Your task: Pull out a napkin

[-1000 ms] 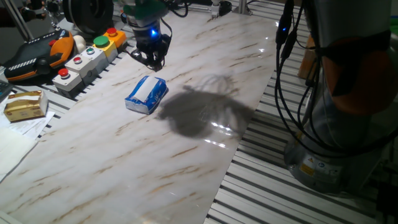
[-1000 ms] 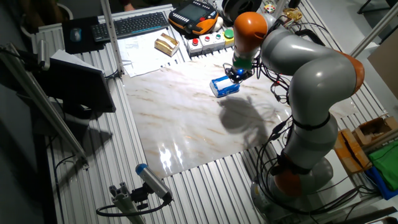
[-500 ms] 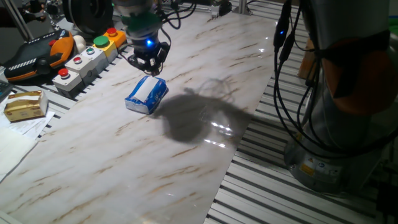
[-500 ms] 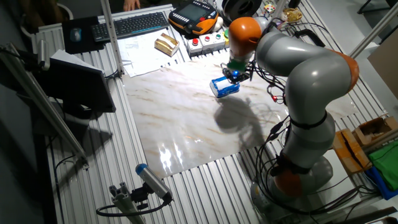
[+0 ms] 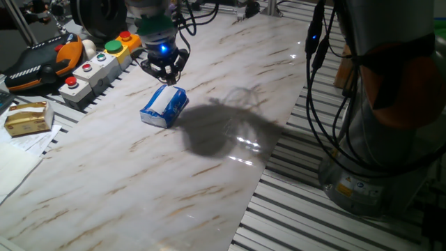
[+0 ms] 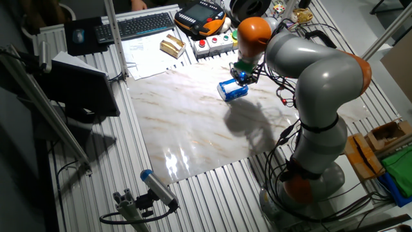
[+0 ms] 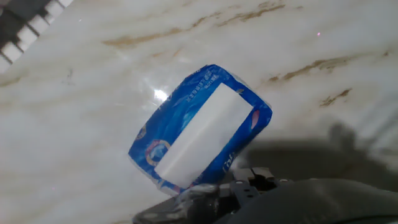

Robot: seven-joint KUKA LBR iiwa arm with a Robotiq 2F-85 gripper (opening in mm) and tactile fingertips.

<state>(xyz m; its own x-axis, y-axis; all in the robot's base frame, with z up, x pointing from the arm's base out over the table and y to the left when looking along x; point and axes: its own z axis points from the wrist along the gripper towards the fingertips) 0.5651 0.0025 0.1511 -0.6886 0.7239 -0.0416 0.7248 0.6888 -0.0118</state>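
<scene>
The blue-and-white tissue pack [image 5: 164, 107] lies flat on the marble table; it also shows in the other fixed view [image 6: 232, 90] and in the middle of the hand view [image 7: 200, 134]. A narrow white strip [image 7: 202, 135] runs along its top face; I cannot tell whether it is the napkin in the opening or a label. No loose napkin shows outside the pack. My gripper [image 5: 163, 75] hangs just above the pack's far end, fingers shut and empty, and also shows in the other fixed view [image 6: 241, 75]. In the hand view only a dark blurred finger part [image 7: 249, 186] shows at the bottom.
A button box [image 5: 97, 66] with red and green buttons and an orange-black pendant [image 5: 38, 61] stand at the table's far left edge. A tan box [image 5: 28, 117] and white paper sheets [image 5: 14, 164] lie left. Cables [image 5: 327, 90] hang at the right.
The gripper has barely moved from its place just above the pack's far end. The pack has not moved.
</scene>
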